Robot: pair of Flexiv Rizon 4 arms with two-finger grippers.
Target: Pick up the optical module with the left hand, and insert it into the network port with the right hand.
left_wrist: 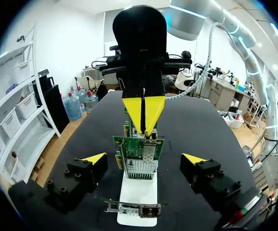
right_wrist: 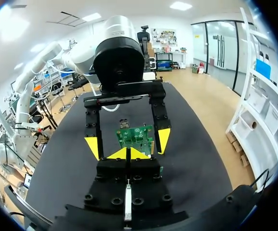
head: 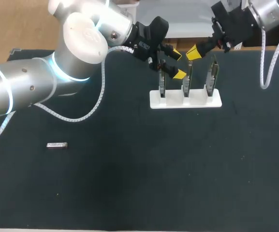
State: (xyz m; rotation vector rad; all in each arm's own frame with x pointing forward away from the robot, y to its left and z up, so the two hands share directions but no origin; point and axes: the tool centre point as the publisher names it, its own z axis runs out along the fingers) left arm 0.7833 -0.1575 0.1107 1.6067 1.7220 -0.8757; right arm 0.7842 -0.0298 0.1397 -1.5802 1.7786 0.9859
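While being shown by the head view alone, optical module point(head: 57, 145): lying flat on the surface point(head: 139, 183), well apart from the rack point(head: 185, 100), long axis running side to side.
Left tool point(left_wrist: 144, 159): being held open astride a card point(left_wrist: 139, 156), in its wrist view.
Right tool point(right_wrist: 127, 154): being held closed, tips touching.

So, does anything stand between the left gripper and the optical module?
Nothing but the left arm's own cable: the optical module lies on the table apart from the white card rack, where the left gripper hangs open.
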